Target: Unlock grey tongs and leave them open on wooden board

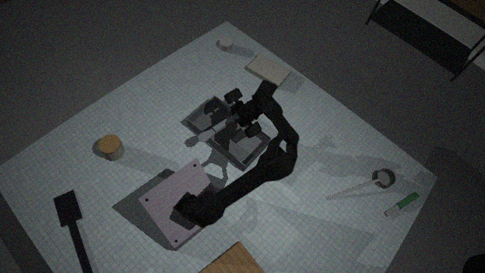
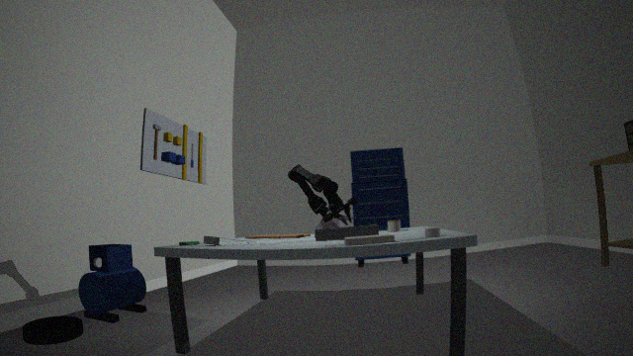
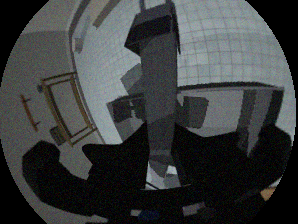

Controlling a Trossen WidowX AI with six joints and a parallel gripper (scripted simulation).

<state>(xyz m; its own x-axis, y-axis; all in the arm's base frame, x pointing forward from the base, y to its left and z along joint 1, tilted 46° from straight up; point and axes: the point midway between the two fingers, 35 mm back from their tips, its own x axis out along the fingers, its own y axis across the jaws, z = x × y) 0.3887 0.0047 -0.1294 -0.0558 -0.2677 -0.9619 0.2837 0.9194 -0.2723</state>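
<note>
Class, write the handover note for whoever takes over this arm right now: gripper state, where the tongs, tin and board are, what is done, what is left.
Gripper: shut on the grey tongs, down over the roasting tin.
Tongs: held between the fingers, low over the tin; whether they are lifted off its rim cannot be told. In the wrist view they look closed.
Wooden board: on the mat beyond the tin, nothing on it.
Done: the grasp.
Left: lift, turn the tips down and squeeze to unlock, carry to the board, lay the tongs down open, open the gripper and let go.
</note>
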